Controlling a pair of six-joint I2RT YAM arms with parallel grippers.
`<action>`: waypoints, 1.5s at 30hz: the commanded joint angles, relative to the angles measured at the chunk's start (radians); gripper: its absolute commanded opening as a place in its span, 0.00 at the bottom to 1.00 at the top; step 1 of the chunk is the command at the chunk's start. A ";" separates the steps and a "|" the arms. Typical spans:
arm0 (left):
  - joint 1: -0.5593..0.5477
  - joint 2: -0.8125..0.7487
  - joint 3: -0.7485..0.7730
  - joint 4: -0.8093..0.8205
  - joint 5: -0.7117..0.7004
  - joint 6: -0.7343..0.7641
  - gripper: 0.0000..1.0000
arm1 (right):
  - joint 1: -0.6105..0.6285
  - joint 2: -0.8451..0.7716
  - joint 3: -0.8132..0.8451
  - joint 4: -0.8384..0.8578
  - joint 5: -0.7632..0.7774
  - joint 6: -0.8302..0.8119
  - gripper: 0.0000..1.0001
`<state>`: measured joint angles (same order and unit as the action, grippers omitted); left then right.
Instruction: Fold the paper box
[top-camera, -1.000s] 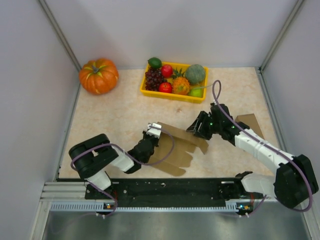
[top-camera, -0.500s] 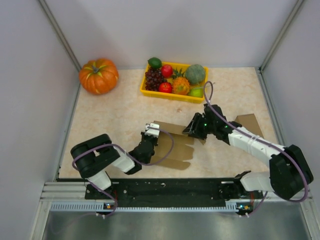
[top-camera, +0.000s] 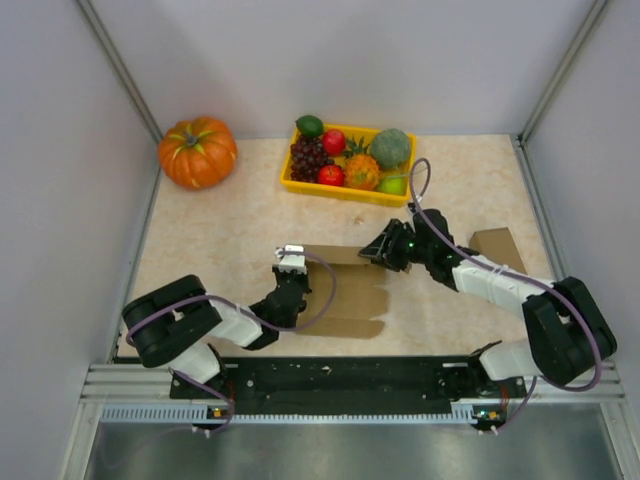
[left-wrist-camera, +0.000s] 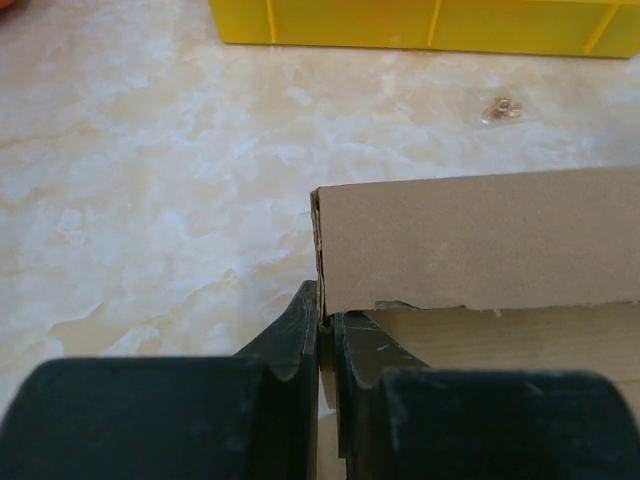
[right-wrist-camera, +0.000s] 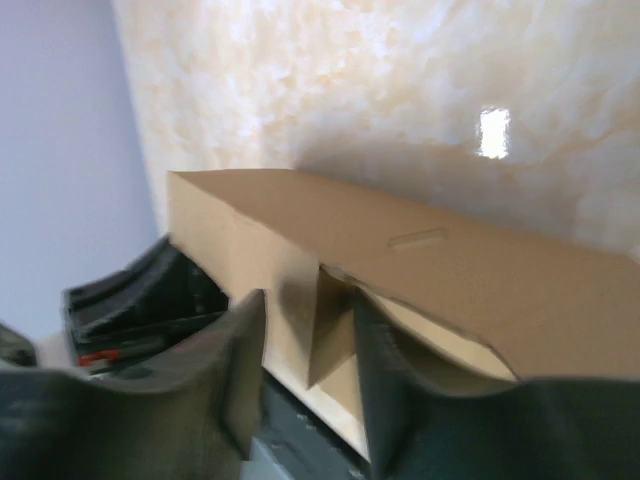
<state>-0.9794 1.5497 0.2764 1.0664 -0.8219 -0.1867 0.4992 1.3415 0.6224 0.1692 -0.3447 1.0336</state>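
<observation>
The brown paper box (top-camera: 345, 290) sits partly raised at the table's middle front. My left gripper (top-camera: 292, 262) is at its far left corner. In the left wrist view the left gripper (left-wrist-camera: 326, 322) is shut on the thin edge of the box's upright wall (left-wrist-camera: 480, 240). My right gripper (top-camera: 385, 252) is at the box's far right end. In the right wrist view the right gripper (right-wrist-camera: 305, 335) straddles the box's end panel (right-wrist-camera: 250, 250), with one finger outside and one inside, partly open around the panel and a folded flap.
A yellow tray (top-camera: 338, 187) of fruit stands at the back centre, also in the left wrist view (left-wrist-camera: 420, 22). An orange pumpkin (top-camera: 197, 151) sits back left. A loose cardboard piece (top-camera: 497, 245) lies at the right. Grey walls enclose both sides.
Both grippers have shifted left and slightly back with the box. The box's far wall now stands more upright and its shape is squarer than before.
</observation>
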 joint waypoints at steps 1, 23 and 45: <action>-0.016 -0.046 0.027 -0.072 0.015 -0.102 0.00 | -0.001 0.003 0.164 -0.255 -0.001 -0.240 0.60; -0.018 -0.086 0.046 -0.163 -0.029 -0.115 0.00 | 0.124 -0.132 -0.093 -0.202 0.418 -0.543 0.00; -0.024 -0.069 0.023 -0.146 -0.048 -0.103 0.00 | 0.181 -0.203 0.239 -0.719 0.492 -0.687 0.57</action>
<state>-0.9977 1.4895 0.2989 0.8951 -0.8551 -0.2939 0.7082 1.2354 0.7063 -0.2184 0.1089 0.4606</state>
